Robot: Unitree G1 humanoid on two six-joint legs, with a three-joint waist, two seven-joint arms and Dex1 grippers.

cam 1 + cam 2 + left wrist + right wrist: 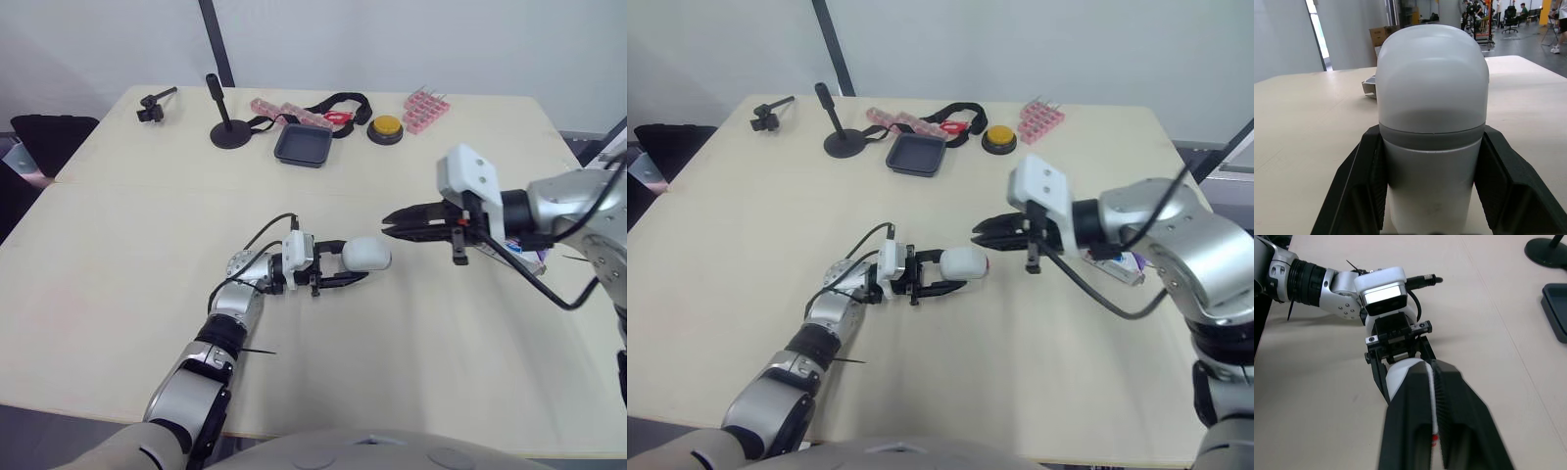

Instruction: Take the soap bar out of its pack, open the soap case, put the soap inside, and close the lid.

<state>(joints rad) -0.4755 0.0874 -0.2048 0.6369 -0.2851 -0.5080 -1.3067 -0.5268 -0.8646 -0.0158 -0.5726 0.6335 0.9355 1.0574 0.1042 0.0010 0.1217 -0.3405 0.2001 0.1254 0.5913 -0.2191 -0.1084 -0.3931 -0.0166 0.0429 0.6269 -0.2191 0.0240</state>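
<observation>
Pinching a white-and-grey rounded plastic soap case [366,255], the left gripper [349,262] sits low over the beige wooden table [118,264], near the middle. The case's long axis runs up and down across the gripper, with its free rounded end pointing up. The left wrist view adds detail: black fingers [1359,191] clamp both flanks of the darker grey half, the paler half sticks out past them, and the seam between the halves looks closed.

The right gripper [390,219] hangs just beside that free end, aimed at it. In the head views there is a small gap, with no contact seen. The right wrist view shows its two fingers [1410,421] pressed almost together, with only a thin slit between them. A tiny red speck sits low in the slit, and I can't tell what it is.

A white-and-purple flat soap pack [1122,262] lies on the table under the right forearm. A black rectangular tray [304,147] and a yellow round button [385,127] sit at the far edge, well apart.
</observation>
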